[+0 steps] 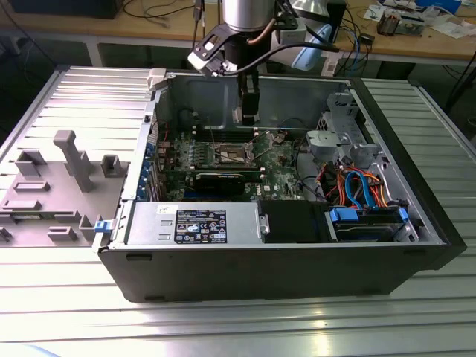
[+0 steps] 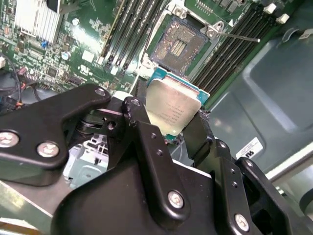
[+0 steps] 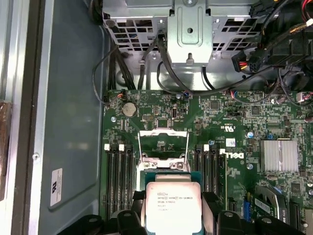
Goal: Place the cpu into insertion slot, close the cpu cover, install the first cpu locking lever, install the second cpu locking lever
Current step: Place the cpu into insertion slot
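Step 1 in hand: the hand [image 2: 168,120] grips the cpu [image 2: 172,108] by its edges, just above the slot [image 2: 178,44], not seated yet. Cover [image 3: 164,132] looks flipped open. Seating prob. needs chip squared w/ socket and kept flat. Open pc case [image 1: 297,260] on worktop [image 1: 238,327] holds the board [image 3: 234,127].
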### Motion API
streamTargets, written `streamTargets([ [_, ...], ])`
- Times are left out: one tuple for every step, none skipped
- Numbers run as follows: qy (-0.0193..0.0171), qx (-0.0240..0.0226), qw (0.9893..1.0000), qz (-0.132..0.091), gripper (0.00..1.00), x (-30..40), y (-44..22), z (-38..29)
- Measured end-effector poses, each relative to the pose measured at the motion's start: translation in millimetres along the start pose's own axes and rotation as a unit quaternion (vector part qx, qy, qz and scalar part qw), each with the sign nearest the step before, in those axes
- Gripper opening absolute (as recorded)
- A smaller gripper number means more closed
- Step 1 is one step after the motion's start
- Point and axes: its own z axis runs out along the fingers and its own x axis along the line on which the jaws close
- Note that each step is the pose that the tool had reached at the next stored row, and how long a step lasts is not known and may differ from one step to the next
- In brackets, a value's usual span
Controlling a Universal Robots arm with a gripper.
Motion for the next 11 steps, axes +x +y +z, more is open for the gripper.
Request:
streamTargets([
  [0.0000,0.0000,1.0000,0.000,0.54,0.0,-0.2,1.6],
  [0.0000,0.0000,1.0000,0.000,0.54,-0.1,-0.9,3.7],
  [-0.0002,0.0000,1.0000,0.002,0.54,0.0,-1.9,6.0],
  [-0.0003,-0.0001,1.0000,0.004,0.54,0.0,-2.8,7.5],
  [-0.0005,-0.0001,1.0000,0.005,0.54,0.0,-4.2,9.4],
  [-0.0006,-0.0001,1.0000,0.006,0.54,0.0,-5.2,10.9],
  [-0.0006,-0.0002,1.0000,0.007,0.54,0.0,-6.4,13.1],
  [-0.0006,-0.0002,1.0000,0.007,0.54,-0.1,-7.2,15.0],
  [-0.0006,-0.0002,1.0000,0.007,0.54,-0.1,-7.8,17.4],
  [-0.0008,0.0000,1.0000,0.007,0.54,-0.1,-7.9,17.4],
  [-0.0007,-0.0001,1.0000,0.007,0.54,-0.1,-7.9,17.5],
])
